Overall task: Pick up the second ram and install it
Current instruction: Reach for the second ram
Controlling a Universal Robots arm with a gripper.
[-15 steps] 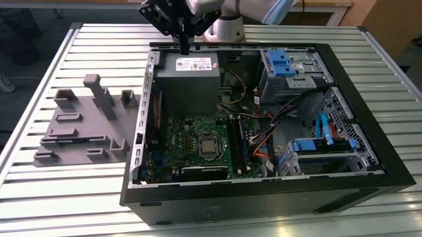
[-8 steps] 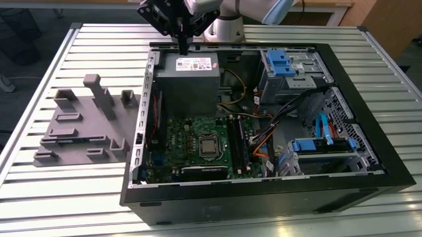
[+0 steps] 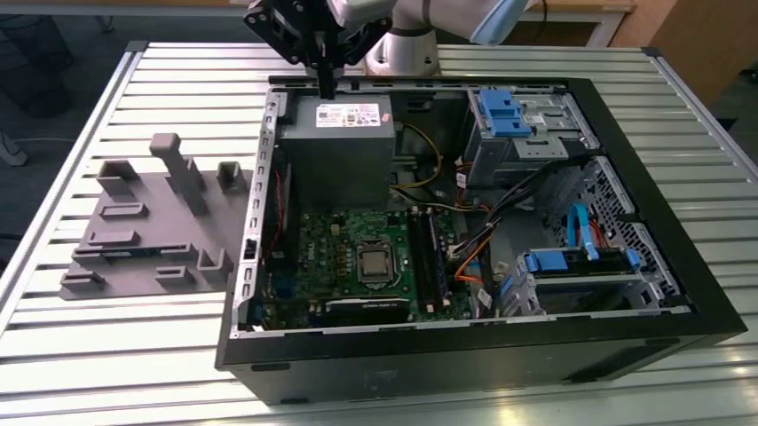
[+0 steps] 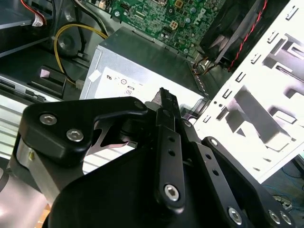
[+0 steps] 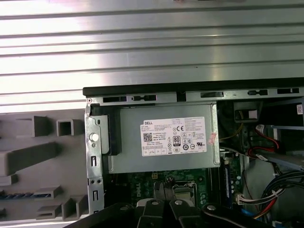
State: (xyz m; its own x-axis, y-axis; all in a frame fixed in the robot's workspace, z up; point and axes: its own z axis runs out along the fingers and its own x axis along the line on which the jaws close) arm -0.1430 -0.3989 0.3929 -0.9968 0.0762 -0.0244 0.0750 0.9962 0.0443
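On the exterior view's left, a grey holder (image 3: 142, 231) with blocks and slots lay flat on the ribbed metal tabletop (image 3: 71, 355). The second ram (image 5: 21, 194) sat in one of the holder's slots. In the first wrist view it looked like a thin blue strip. It was well apart from the tool.

Just beside the holder stood the open black computer case (image 3: 474, 355). At the far end of the case was the grey power box (image 3: 337, 146) with a white sticker on top. The tool (image 3: 326, 89) hung just over the far edge of that box. It pointed down, and its two fingers were pressed together.

Nearer the camera, the green motherboard (image 3: 355, 266) lay in the bottom of the case. Long black slot rails (image 3: 429, 257) ran beside its square chip socket.

Toward the exterior view's right were metal drive cages with blue clips (image 3: 512, 115) and a bundle of black cables (image 3: 521, 191).
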